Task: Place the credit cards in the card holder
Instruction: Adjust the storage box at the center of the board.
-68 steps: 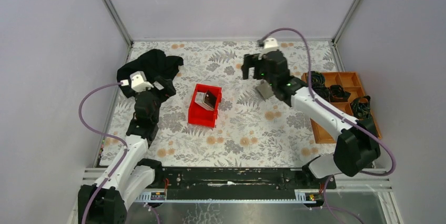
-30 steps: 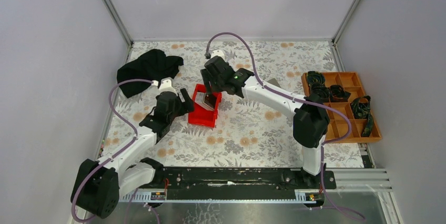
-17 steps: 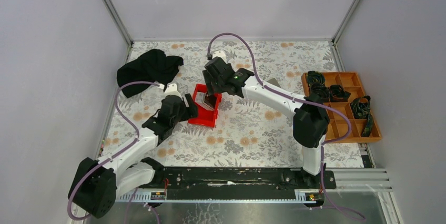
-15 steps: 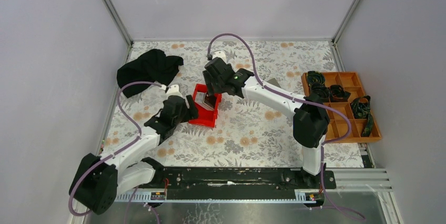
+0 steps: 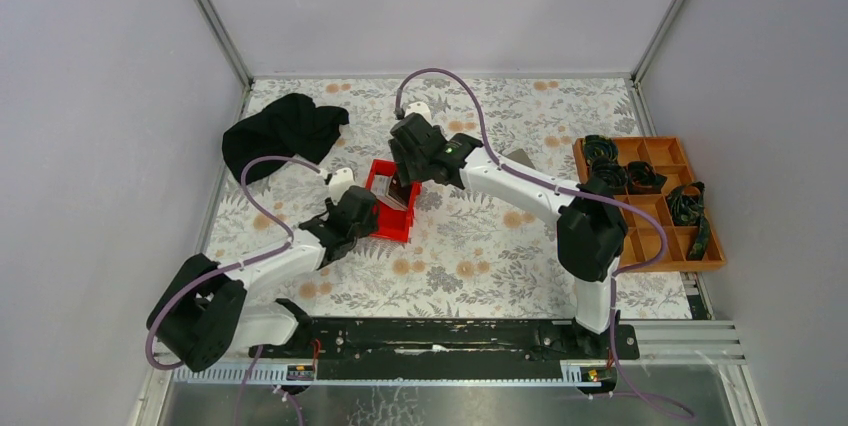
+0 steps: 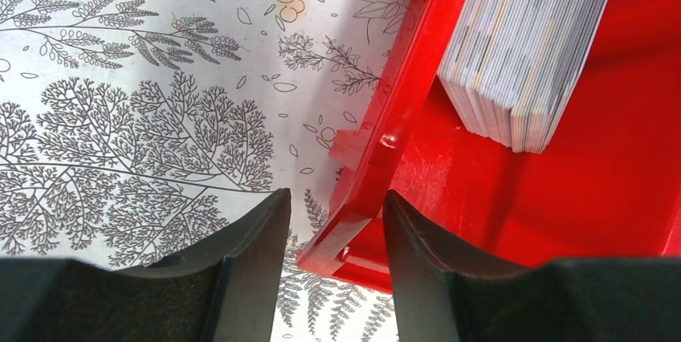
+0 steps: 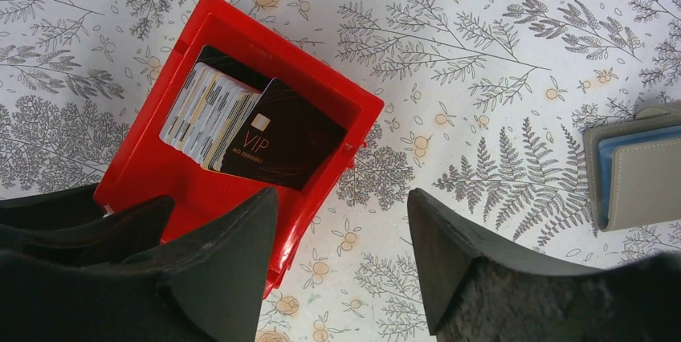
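A: Talk me through it, biggest thing first.

B: I've got the floral-covered desk (image 5: 470, 266) filling the overhead view. At its right edge is the orange compartment tray (image 5: 640, 246), with dark bundles in several compartments. A black cloth (image 5: 285, 131) lies heaped at upper left.

A: And the red bin?

B: The red bin (image 5: 398, 224) sits left of centre. My left gripper (image 6: 336, 197) is at its lower corner with the jaws straddling the wall, one finger outside over the desk and one inside. My left wrist view shows a sliver of desk between the outer finger and the wall, so I'd call it closing, not yet clamped.

A: Right side?

B: My right gripper (image 7: 341, 197) hangs over the upper end of the bin, jaws wide with nothing between them.

A: Card holder?

B: The card holder (image 7: 634, 169) lies on the desk at the right edge of my right wrist view, well apart from the bin. It's grey, with a light blue layer showing at its open side.

A: Cards?

B: The credit cards (image 7: 210, 116) stand as a leaning stack inside the bin, with a black card (image 7: 281, 137) marked VIP on the front.
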